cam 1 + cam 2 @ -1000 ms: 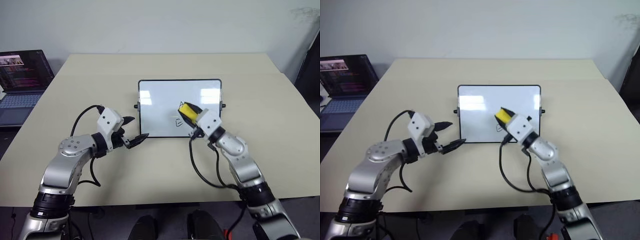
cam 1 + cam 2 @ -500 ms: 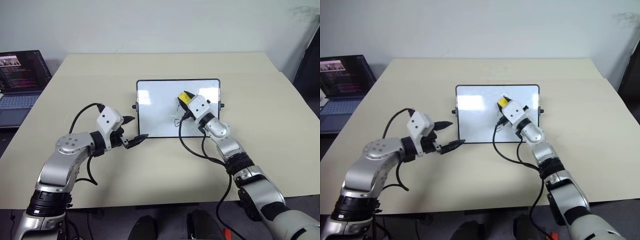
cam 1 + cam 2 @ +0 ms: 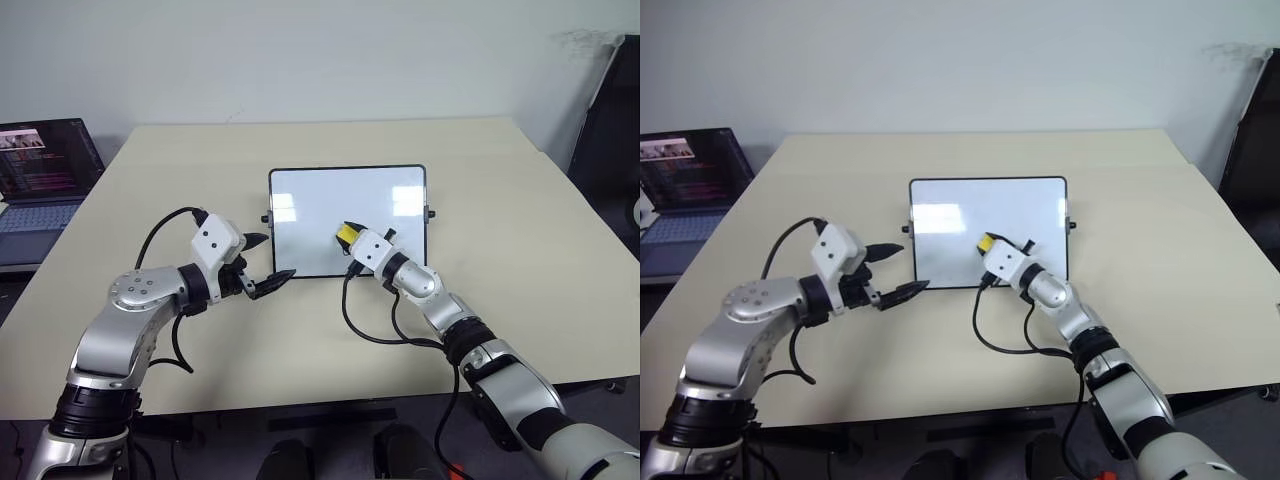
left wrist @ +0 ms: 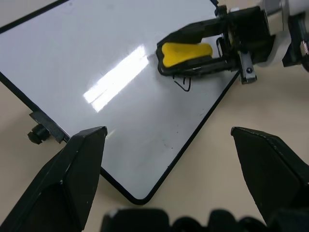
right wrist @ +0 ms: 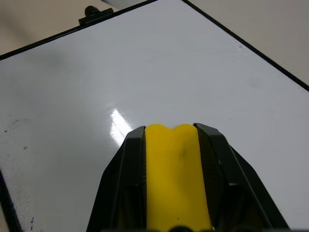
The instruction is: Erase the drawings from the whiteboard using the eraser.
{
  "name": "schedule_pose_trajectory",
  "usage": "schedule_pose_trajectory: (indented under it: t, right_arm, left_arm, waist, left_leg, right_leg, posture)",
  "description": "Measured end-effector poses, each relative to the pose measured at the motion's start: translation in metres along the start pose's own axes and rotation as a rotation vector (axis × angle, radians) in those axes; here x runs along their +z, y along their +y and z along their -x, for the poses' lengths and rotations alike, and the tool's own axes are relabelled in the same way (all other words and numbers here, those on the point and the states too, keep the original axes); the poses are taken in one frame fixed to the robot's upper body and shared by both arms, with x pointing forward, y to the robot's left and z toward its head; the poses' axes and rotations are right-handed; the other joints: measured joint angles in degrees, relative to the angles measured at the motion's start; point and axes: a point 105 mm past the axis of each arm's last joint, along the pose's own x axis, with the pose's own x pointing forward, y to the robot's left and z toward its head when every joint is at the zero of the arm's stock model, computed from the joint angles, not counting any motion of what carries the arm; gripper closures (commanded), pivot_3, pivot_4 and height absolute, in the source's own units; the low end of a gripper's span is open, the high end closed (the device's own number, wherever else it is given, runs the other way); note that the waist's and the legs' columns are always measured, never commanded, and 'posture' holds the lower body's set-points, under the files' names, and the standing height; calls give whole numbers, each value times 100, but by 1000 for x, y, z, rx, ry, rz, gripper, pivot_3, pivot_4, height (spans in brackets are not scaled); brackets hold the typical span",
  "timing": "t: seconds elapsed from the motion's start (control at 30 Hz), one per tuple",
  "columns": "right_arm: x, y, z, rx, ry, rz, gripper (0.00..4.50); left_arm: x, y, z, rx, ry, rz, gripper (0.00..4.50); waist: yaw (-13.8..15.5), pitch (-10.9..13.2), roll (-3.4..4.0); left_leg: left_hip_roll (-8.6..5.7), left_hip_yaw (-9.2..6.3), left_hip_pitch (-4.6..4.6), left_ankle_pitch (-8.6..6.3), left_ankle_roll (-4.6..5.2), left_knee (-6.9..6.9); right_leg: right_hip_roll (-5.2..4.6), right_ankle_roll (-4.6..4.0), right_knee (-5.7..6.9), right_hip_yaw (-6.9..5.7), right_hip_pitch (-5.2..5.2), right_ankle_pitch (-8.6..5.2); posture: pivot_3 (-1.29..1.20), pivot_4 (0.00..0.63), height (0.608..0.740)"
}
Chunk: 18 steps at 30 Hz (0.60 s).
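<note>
- Whiteboard (image 3: 300,215): landmark item; stands propped at a tilt mid-surface (image 3: 500,190), long side running left to right, black frame with a small knob on each short side.
- Eraser (image 3: 346,234): yellow block over the whiteboard's lower middle part, long axis in line with the fingers, free end pointing toward the board's far left; apparently on or just above the board.
- Right gripper (image 3: 350,238): closed on the eraser, one black finger along each long side.
- Drawings (image 4: 182,83): one thin black mark shows just beside the eraser, toward the whiteboard's near edge; no other letters made out.
- Left gripper (image 3: 268,262): jaws spread wide, empty, hovering off the whiteboard's near-left corner.
- Step in hand: wiping, judged well along.
- Next move: calls for drawing the eraser toward the near edge over that mark, pressed flat.
- Laptop (image 3: 40,170): far left of the whiteboard, well apart.
</note>
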Motion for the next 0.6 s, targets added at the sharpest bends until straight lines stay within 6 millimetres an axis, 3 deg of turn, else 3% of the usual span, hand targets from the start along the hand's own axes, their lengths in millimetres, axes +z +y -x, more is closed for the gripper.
schedule_pose_trajectory:
  t: [0.13, 0.3, 0.4, 0.5, 0.6]
  right_arm:
    - [3, -4, -1, -15, -11, 3, 3380]
    - [14, -50, 0, -194, -31, -92, 3381]
    - [31, -73, 3, -270, -86, -150, 3381]
    - [44, -81, 8, -285, -125, -209, 3381]
    - [49, -80, 17, -270, -142, -289, 3381]
  left_arm:
    - [-2, -1, 0, 0, 5, 6, 0]
    - [-3, -1, 0, 1, 7, 9, 0]
    - [-5, -1, 0, 15, 6, 18, 0]
    - [-10, -1, 1, 34, 7, 38, 0]
    - [-10, 5, 4, 85, -4, 45, 0]
  waist:
    - [6, 1, 1]
    - [14, 14, 8]
    - [15, 14, 8]
    - [7, 12, 7]
    - [14, 12, 7]
  left_leg:
    - [0, -4, -4, 2, 1, 0]
    - [-1, -13, -48, 2, 0, -3]
    - [1, -24, -143, 5, -5, -3]
    - [1, -21, -239, 17, -28, -1]
    - [1, -20, -272, 15, -30, -7]
  right_leg:
    - [-1, -2, 1, 4, -4, 1]
    - [-8, -3, 2, 5, -46, 2]
    - [-10, -4, -3, 1, -136, 1]
    - [-15, -3, -5, -1, -227, 1]
    - [-20, -1, -25, -8, -251, 0]
  posture:
    - [0, 150, 740]
    - [0, 150, 740]
    - [0, 150, 740]
    - [0, 150, 740]
    - [0, 150, 740]
